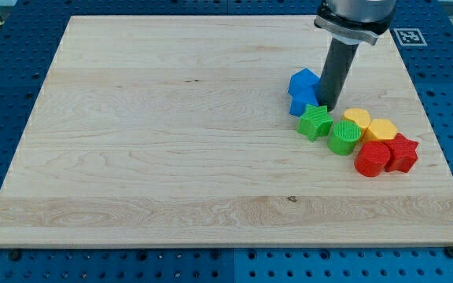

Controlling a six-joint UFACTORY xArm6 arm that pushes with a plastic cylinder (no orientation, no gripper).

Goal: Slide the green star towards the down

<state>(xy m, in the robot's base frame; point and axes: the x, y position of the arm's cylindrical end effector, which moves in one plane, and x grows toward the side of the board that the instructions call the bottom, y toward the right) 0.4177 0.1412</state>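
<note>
Resting my tip (pixel 325 108) above green star (pixel 314 122), no readable writing

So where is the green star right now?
The green star sits right of the board's middle, just below the blue block, with the green round block on its right and my tip just above it.

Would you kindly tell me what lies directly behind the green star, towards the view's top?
Behind the green star stand my tip and a blue block. The rod covers the blue block's right edge, so whether my tip touches the star cannot be told.
</note>
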